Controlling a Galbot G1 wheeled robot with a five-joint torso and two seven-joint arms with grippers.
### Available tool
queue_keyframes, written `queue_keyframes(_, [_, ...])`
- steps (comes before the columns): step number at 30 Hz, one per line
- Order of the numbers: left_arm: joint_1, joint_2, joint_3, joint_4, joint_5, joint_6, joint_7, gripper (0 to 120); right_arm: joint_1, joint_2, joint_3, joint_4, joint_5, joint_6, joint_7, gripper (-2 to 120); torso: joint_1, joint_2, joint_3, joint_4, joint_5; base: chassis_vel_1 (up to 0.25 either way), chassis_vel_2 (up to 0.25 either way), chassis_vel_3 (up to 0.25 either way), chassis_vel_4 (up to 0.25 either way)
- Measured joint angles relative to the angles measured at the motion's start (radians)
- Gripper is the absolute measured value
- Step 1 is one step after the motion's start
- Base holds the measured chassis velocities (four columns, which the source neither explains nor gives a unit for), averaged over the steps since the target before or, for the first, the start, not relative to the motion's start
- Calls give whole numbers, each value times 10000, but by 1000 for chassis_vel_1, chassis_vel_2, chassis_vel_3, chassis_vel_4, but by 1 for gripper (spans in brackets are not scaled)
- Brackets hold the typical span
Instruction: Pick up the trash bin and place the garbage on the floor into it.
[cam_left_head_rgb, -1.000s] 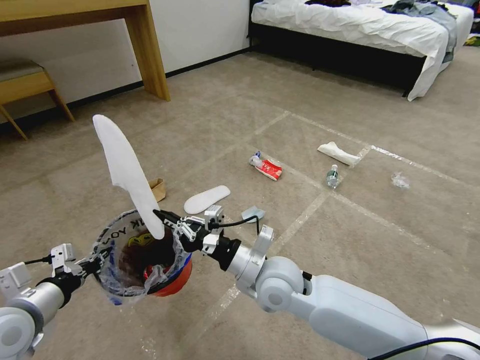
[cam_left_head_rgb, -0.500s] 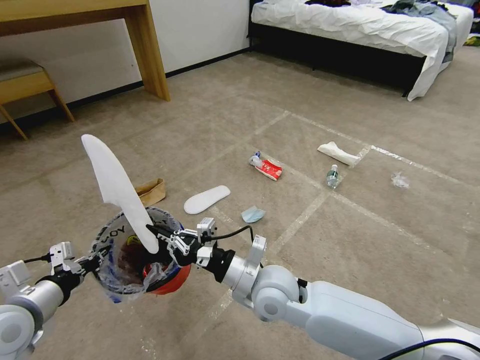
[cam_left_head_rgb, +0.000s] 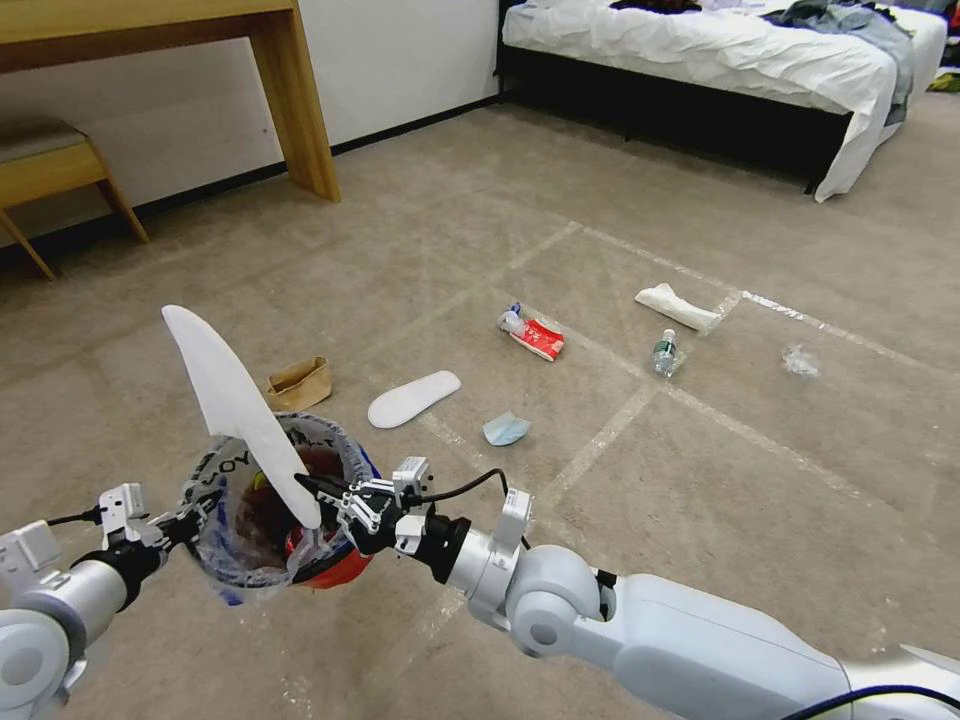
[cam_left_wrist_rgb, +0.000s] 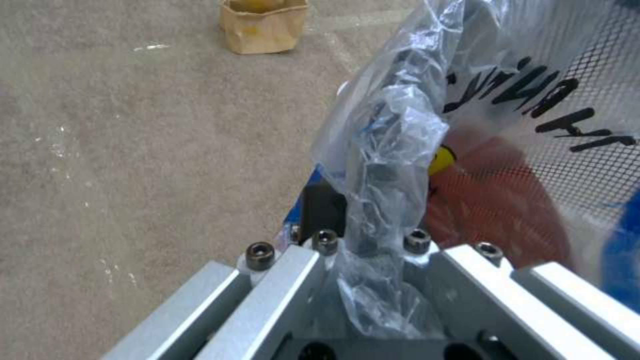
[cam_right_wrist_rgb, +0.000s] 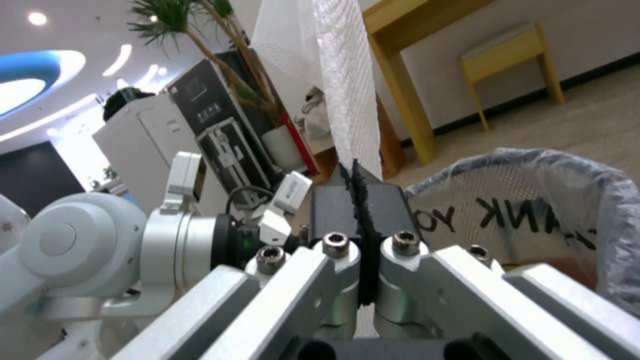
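A: Where's the white slipper?
B: Clamped at its lower end in the right gripper, long axis rising steeply; that end is over the red trash bin.
A: And the bin?
B: The left gripper is closed on its bagged rim, above the carpet.

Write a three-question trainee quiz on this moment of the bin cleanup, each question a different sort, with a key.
1. True or false: the right pincer is shut on a white slipper whose lower end is at the trash bin's mouth.
2. What is the left pincer clamped on? A) brown paper bag B) the bin's bag-lined rim C) blue mask
3. Fill in: on the floor, the second slipper lies between the brown paper bag and the blue ____.

Key: 1 true; 2 B; 3 mask.
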Motion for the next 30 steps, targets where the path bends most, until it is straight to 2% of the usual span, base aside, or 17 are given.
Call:
queue_keyframes(11, [-15, 53, -62, 29, -94, -1, -42, 1, -101, -217, 87, 111, -164, -7, -58, 1, 0, 0, 0, 0, 0, 0, 0, 0, 0])
queue_keyframes(13, [-19, 47, -63, 28, -97, 0, -50, 1, -115, -273, 136, 165, -183, -20, -62, 10, 1, 0, 0, 0, 0, 0, 0, 0, 0])
queue_keyframes(16, [-22, 39, -60, 28, -97, 0, -52, 1, -124, -300, 176, 202, -186, -23, -62, 15, 0, 1, 0, 0, 0, 0, 0, 0, 0])
queue_keyframes(19, [-27, 29, -54, 29, -97, 0, -55, 1, -176, -373, 252, 274, -223, -44, -78, 32, 0, 0, 0, 0, 0, 0, 0, 0, 0])
queue_keyframes(22, [-27, 27, -53, 28, -97, 0, -55, 1, -202, -398, 260, 283, -249, -45, -89, 37, 0, 0, 0, 0, 0, 0, 0, 0, 0])
queue_keyframes(24, [-21, 19, -63, 23, -97, 0, -55, 1, -255, -449, 318, 337, -294, -47, -111, 51, 0, 0, 0, 0, 0, 0, 0, 0, 0])
queue_keyframes(25, [-21, 19, -63, 23, -97, 0, -55, 1, -255, -449, 318, 337, -294, -47, -111, 51, 0, 0, 0, 0, 0, 0, 0, 0, 0])
queue_keyframes(27, [-8, -4, -65, 5, -94, 0, -56, 1, -282, -462, 336, 350, -320, -53, -131, 61, 0, 0, 0, 0, 0, 0, 0, 0, 0])
queue_keyframes(28, [-8, -4, -65, 5, -94, 0, -56, 1, -282, -462, 336, 350, -320, -53, -131, 61, 0, 0, 0, 0, 0, 0, 0, 0, 0])
queue_keyframes(29, [2, -22, -65, -9, -87, 0, -56, 1, -294, -458, 336, 347, -347, -53, -136, 67, 0, 0, 0, 0, 0, 0, 0, 0, 0])
queue_keyframes(30, [2, -22, -65, -9, -87, 0, -56, 1, -294, -458, 336, 347, -347, -53, -136, 67, 0, 0, 0, 0, 0, 0, 0, 0, 0])
